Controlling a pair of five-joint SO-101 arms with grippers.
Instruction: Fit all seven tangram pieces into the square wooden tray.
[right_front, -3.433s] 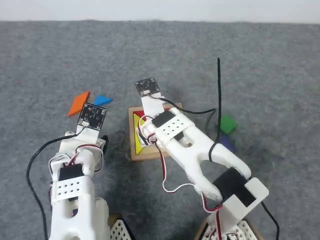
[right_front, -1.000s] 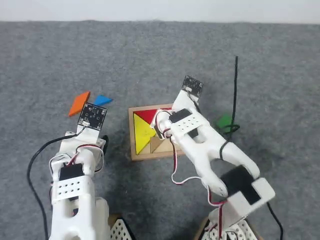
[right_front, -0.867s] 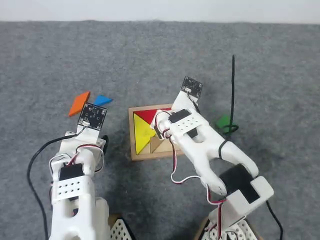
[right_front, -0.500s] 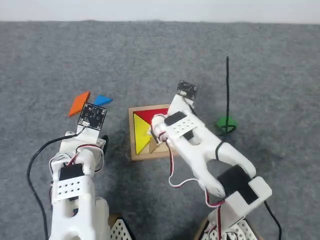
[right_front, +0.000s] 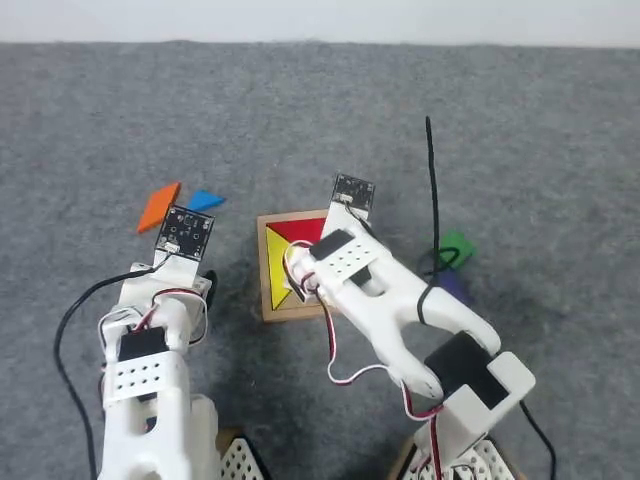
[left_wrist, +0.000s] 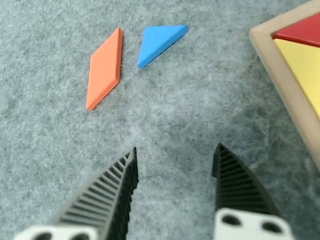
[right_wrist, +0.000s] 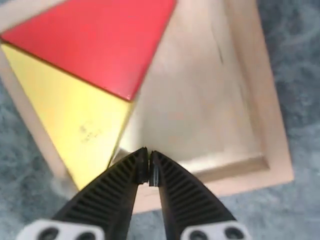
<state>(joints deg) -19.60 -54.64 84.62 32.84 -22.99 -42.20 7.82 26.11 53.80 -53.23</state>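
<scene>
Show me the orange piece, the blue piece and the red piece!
orange piece (left_wrist: 104, 69): left wrist view, its middle.
blue piece (left_wrist: 159, 42): left wrist view, its middle.
red piece (right_wrist: 95, 40): right wrist view, its middle.

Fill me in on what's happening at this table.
Two robot arms are working a tangram puzzle. The right gripper, shut and empty, sits over the wooden tray, which holds a red triangle and a yellow triangle. The left gripper is open above the mat near an orange parallelogram and blue triangle. A green piece and a purple piece lie outside too.
</scene>
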